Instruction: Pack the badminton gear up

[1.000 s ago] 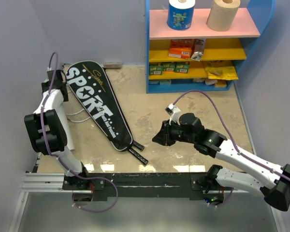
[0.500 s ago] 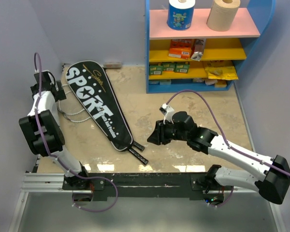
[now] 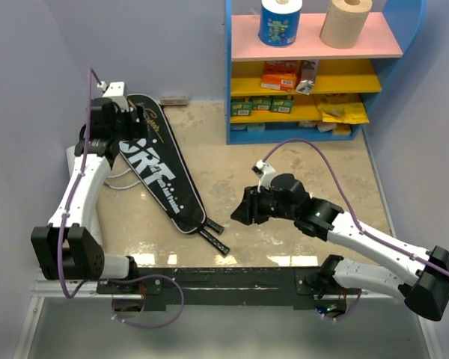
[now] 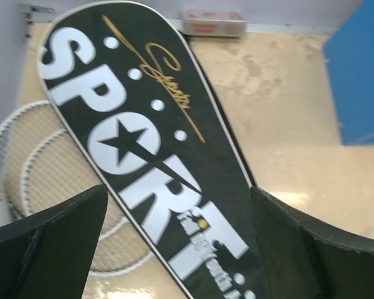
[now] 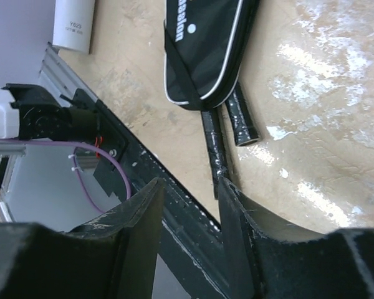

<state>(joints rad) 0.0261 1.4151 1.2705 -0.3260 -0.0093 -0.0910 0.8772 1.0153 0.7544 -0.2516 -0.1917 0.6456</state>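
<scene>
Black racket cover [image 4: 156, 156] lettered "SPORT" lies flat just below the left gripper [image 4: 174, 246], whose jaws are spread wide and empty. White-strung rackets [image 4: 40, 162] show beside its left finger. The cover looks light and floppy, so its edge is probably the best hold. The right gripper [image 5: 190, 187], partly parted and holding nothing, hovers above stiff black handles [image 5: 213, 146].

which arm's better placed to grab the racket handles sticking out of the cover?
Right, likely. The right tool sits just beside the racket handles, jaws partly open. The left tool hangs wide open over the cover at its far head end, away from them.
</scene>
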